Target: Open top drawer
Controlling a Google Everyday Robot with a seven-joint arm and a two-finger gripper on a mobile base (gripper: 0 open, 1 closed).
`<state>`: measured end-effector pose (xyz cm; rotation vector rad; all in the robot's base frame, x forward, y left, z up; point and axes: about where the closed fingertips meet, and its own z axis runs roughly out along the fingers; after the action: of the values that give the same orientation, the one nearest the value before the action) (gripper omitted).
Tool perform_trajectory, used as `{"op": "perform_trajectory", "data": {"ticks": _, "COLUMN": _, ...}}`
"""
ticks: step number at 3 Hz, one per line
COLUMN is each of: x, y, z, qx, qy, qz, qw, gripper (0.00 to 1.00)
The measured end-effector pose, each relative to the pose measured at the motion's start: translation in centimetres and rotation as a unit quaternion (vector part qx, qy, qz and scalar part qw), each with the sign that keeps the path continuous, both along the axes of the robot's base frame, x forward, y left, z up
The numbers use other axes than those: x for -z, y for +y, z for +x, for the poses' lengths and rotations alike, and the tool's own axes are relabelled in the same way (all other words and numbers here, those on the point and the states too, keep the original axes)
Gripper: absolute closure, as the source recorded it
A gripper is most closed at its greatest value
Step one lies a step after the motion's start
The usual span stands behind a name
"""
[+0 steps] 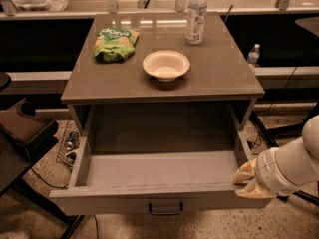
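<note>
The top drawer [159, 171] of the grey cabinet stands pulled far out toward me. Its inside is a plain grey box with nothing in it. Its front panel [114, 202] runs along the bottom of the view, with a small dark bar handle [166, 209] at centre. My gripper [247, 179], with yellowish pads, is at the drawer's front right corner, against the right end of the front panel. The white arm [294, 166] reaches in from the right edge.
On the cabinet top [219, 73] sit a green snack bag [115, 44], a white bowl [166, 65] and a clear water bottle [196, 15]. A dark chair or box [22, 128] stands at left. A small bottle [253, 55] stands on a ledge at right.
</note>
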<state>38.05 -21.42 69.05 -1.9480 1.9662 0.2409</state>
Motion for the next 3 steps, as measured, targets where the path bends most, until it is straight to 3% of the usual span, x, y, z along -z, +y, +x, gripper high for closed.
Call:
{"op": "perform_trajectory", "data": {"ticks": 1, "x": -1.2, "y": 0.0, "z": -3.4, "qx": -0.034, "qy": 0.007, "qz": -0.021, "qw": 0.9992, "gripper": 1.0}}
{"op": "perform_trajectory", "data": {"ticks": 2, "x": -4.1, "y": 0.8, "z": -5.9, "qx": -0.077, "qy": -0.019, "qz": -0.061, "qw": 0.995, "gripper": 1.0}}
{"op": "perform_trajectory", "data": {"ticks": 3, "x": -4.1, "y": 0.8, "z": -5.9, "qx": -0.077, "qy": -0.019, "qz": -0.061, "qw": 0.995, "gripper": 1.0}}
